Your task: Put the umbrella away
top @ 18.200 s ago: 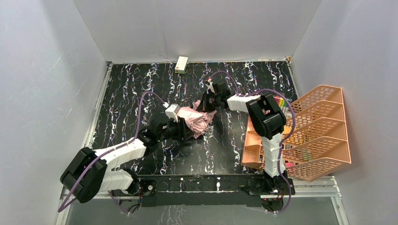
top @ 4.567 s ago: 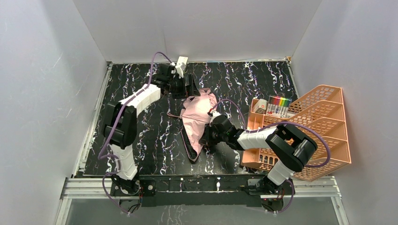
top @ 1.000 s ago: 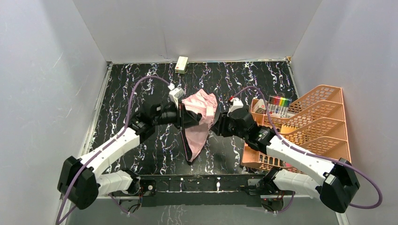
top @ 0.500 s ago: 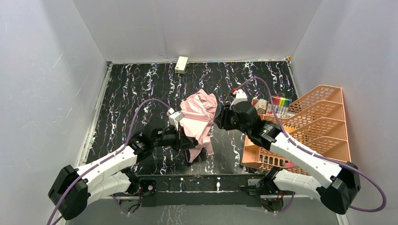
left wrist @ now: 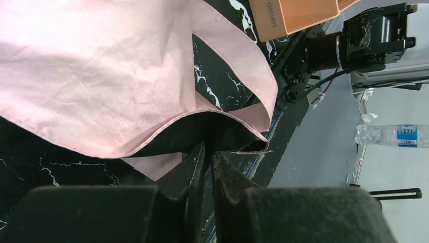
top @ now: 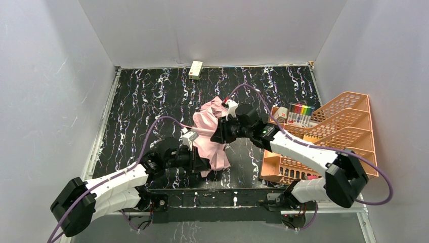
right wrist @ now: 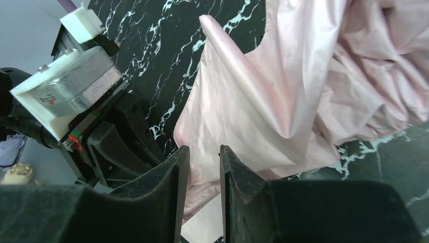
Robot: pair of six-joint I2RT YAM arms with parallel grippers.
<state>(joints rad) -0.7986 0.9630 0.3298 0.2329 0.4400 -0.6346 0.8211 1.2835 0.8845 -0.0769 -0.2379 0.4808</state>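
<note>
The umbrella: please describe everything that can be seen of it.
The umbrella lies crumpled on the table between the two arms. Its thin fabric is pale pink on one face, black on the other. The left fingers pinch its near hem; the right fingers are at its far side, grip unclear. No handle can be made out.

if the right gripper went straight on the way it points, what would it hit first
The umbrella: its pink fabric lies straight ahead of the right gripper, though depth is hard to judge.
</note>
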